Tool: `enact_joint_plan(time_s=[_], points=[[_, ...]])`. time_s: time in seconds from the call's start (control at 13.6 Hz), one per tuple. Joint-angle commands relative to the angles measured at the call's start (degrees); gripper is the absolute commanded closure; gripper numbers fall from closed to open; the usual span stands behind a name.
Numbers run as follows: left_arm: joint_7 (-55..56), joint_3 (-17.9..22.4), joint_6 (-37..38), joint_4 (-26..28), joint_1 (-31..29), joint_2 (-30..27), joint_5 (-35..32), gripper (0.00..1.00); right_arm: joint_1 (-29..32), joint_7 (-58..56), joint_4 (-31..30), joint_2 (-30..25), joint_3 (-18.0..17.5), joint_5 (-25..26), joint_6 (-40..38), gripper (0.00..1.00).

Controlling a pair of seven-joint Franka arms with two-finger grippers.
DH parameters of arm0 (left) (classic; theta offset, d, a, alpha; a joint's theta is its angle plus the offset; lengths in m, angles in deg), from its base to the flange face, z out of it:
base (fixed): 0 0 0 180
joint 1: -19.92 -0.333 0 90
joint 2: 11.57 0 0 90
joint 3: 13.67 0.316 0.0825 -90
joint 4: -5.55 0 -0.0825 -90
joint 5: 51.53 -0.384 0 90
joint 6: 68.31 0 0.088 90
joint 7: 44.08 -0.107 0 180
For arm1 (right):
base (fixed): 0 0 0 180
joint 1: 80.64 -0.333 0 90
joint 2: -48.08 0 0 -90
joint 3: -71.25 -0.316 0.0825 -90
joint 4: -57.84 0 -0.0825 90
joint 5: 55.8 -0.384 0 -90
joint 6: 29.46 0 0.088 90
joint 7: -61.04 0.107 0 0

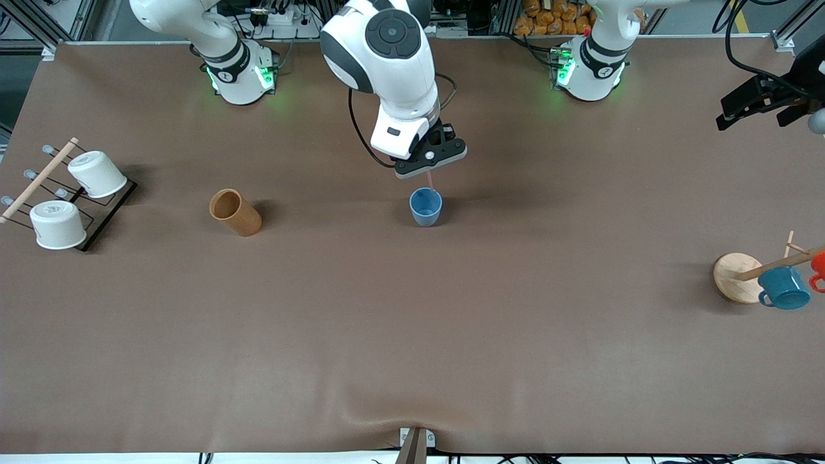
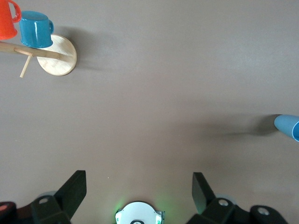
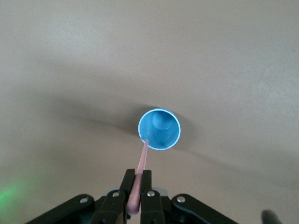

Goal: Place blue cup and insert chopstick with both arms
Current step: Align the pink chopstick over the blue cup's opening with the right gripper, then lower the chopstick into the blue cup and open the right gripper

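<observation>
I see the blue cup (image 1: 426,207) standing upright on the brown surface (image 1: 412,335), near the middle. My right end effector (image 1: 430,161) hangs over it, pinching the chopstick (image 1: 430,180), whose lower tip reaches the cup's rim. My left end effector (image 1: 760,100) waits, raised at the left arm's end. A brown cup (image 1: 235,212) stands toward the right arm's end.

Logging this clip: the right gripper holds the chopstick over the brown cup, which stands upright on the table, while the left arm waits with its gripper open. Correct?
One thing is wrong: the right gripper holds the chopstick over the blue cup, not the brown cup, as the right wrist view shows. The left gripper does wait open.
</observation>
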Motion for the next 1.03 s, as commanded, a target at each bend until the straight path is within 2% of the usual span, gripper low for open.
enact_joint_plan(time_s=[0.0, 0.29, 0.66, 0.96], points=[[0.64, -0.73, -0.77, 1.45, 0.09, -1.26, 0.06, 0.0, -0.34, 1.27, 0.14, 0.35, 0.2, 1.18, -0.24, 1.0], [0.73, -0.91, -3.13, 2.5, 0.44, -0.91, 0.06, 0.0, -0.25, 1.18, 0.14, 1.05, 0.38, 1.35, -0.15, 1.0], [0.56, -1.88, -3.67, 1.8, 0.44, 0.85, -0.03, 0.0, -0.51, 1.45, 0.4, 3.78, 0.38, 3.9, 0.47, 1.0], [0.47, -1.88, -3.32, 1.53, 0.26, 0.94, -0.11, 0.0, -0.69, 1.45, 0.4, 5.62, 0.38, 4.26, 3.54, 1.0]])
